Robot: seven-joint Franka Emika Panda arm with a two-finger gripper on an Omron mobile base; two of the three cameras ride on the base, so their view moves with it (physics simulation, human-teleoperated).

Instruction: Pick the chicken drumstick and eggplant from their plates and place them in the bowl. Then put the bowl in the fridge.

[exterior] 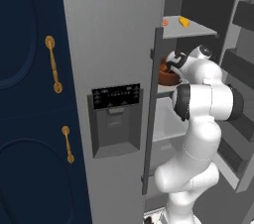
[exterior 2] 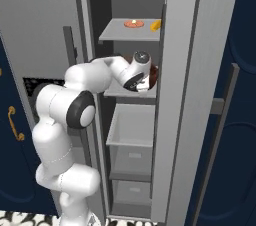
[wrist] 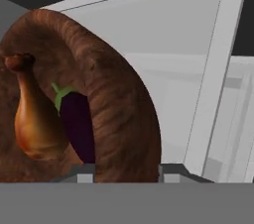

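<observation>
Grey fridge shelf carried the bowl, holding drumstick and eggplant; gripper fingertips straddled its rim, slightly parted, whether gripping unclear; open shelf lay beside.

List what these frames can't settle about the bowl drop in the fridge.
- Bowl: its base and its contact with the shelf are cut off by the hand view's bottom edge; in the right base view the arm covers most of it.
- Tool: fingertips straddle the bowl wall; whether they touch it can't be told.
- Eggplant: lower end hidden behind the wall.
- Upper-shelf items: too small to identify.
</observation>
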